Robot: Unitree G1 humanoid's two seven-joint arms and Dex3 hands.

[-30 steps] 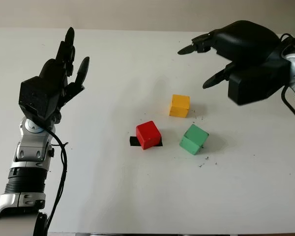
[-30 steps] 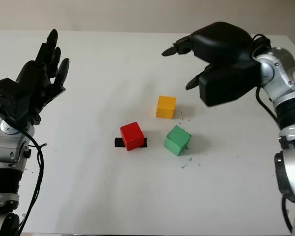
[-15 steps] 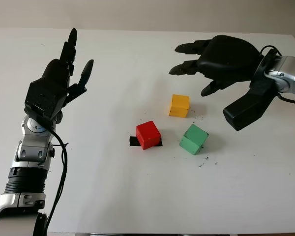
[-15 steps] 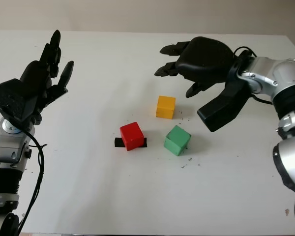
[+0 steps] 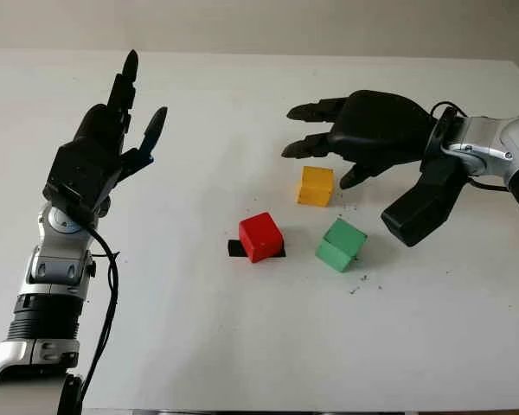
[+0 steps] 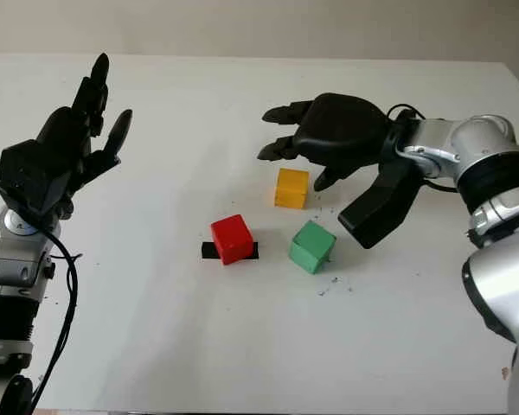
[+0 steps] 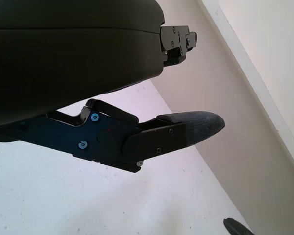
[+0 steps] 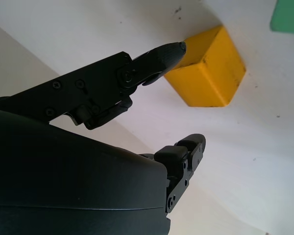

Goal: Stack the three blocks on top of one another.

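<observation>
Right hand (image 5: 350, 143): open, holds nothing; hovers just above and behind the yellow block, palm down, fingers reaching past the block's far-left side, thumb just over its far-right edge; not gripping it
Right hand, wrist view: one fingertip (image 8: 169, 51) just above the yellow block's (image 8: 208, 76) upper edge, contact not clear; a corner of the green block (image 8: 289, 14) at the picture's edge
Left hand (image 5: 99, 151): open, holds nothing; raised above the table, well to the left of the yellow block, fingers pointing away from the robot
Left hand, wrist view: one fingertip (image 7: 196, 125) over bare table, touching nothing
Yellow block (image 5: 316, 185): landmark; sits flat on the table (image 5: 242, 337), nothing on top of it
Red block (image 5: 260, 236): near the yellow block, toward the robot and to the left; apart from it; turned slightly; sits on the black tape strip
Green block (image 5: 341, 244): near the yellow block, toward the robot and slightly right; apart from it; turned at an angle; beside the red block with a gap between
Black tape strip (image 5: 235, 249): under the red block, ends showing on both sides, nearer the robot than the yellow block
Dark specks (image 5: 361, 284): scattered on the table on the robot's side of the green block, a few more just right of the yellow block
Stack: none of the three blocks rests on another; all separate on the table
</observation>
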